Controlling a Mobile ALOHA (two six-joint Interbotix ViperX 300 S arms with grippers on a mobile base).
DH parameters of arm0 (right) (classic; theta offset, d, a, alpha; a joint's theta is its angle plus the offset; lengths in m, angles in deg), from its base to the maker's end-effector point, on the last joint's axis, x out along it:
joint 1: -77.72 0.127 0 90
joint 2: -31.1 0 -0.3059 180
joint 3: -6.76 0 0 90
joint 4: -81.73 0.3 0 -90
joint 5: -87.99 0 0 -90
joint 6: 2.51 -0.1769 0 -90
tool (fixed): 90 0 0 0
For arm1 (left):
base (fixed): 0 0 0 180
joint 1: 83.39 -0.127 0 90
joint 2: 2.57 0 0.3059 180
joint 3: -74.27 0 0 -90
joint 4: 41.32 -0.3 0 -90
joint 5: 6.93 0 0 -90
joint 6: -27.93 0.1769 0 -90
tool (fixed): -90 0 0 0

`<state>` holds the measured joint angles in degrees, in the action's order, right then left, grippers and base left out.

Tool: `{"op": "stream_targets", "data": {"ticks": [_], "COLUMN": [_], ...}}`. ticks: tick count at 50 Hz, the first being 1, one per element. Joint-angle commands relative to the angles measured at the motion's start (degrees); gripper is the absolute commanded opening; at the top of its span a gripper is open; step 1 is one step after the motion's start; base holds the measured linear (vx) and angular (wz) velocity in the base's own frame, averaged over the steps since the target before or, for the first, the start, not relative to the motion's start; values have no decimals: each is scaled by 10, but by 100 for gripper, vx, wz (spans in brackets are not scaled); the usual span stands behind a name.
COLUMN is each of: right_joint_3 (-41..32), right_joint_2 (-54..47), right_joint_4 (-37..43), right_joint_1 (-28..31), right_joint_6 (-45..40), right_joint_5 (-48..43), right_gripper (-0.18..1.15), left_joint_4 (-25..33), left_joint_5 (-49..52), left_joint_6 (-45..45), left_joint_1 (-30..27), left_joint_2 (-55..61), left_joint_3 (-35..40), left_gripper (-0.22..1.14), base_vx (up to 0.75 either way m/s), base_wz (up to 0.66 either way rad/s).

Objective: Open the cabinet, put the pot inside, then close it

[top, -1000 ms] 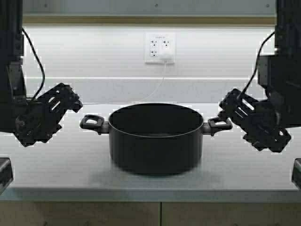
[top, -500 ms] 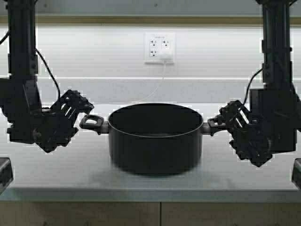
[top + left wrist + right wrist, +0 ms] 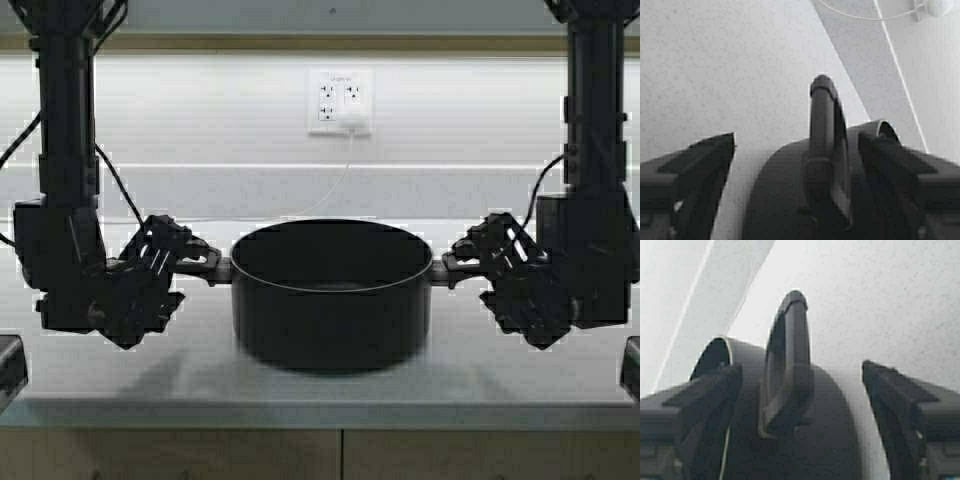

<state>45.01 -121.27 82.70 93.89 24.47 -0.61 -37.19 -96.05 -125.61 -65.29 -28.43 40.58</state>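
On the pale countertop (image 3: 120,385), centred below the wall outlet (image 3: 340,102): black pot (image 3: 331,295), upright, lidless. Left gripper (image 3: 183,260) at the pot's left loop handle (image 3: 826,145), fingers spread on either side, handle between them, not clamped. Right gripper (image 3: 478,262) likewise at the right loop handle (image 3: 788,360), fingers apart, astride it. White cord (image 3: 335,180) trailing from outlet behind pot.

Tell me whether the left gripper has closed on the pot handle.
No. The left gripper has its fingers open, straddling the pot handle with gaps either side.
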Motion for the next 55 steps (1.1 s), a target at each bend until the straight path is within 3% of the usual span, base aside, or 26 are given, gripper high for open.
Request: {"op": "stream_targets", "data": {"ticks": [1,5,10,18,21,29,41,55], "right_joint_3": [-13,-20,-33,-40,-39,-37,0,78], "right_joint_2": [5,-1,-16,-30,-30,-26,7,91], "right_joint_4": [-31,-36,-39,-39,-36,-39,-47,-55], "right_joint_1": [-13,-14,-14,-14,-14,-14,-14,-13], "right_joint_6": [-8,-15,-19,-34,-35,-33,-31,-31], "right_joint_5": [-5,-5,-5,-5,-8,-11,-45,-47], "right_gripper": [97,84,58,12,0,7,6,7], "left_joint_4": [-1,-3,-26,-29,-26,-24,-24,-24], "left_joint_5": [-5,-4,-3,6,11,16,7,-6], "left_joint_6": [-1,-1,2,-3,-2,2,17,69], "left_joint_1": [1,1,2,2,1,2,1,2], "left_joint_2": [-11,-10,-9,-9,-10,-9,-46,-187], "left_joint_3": [4,7,18,23,23,18,-18,-105], "left_gripper": [99,91,69,3,-12,6,1,1], "base_vx": [0,0,0,0,0,0,0,0], "base_wz": [0,0,0,0,0,0,0,0]}}
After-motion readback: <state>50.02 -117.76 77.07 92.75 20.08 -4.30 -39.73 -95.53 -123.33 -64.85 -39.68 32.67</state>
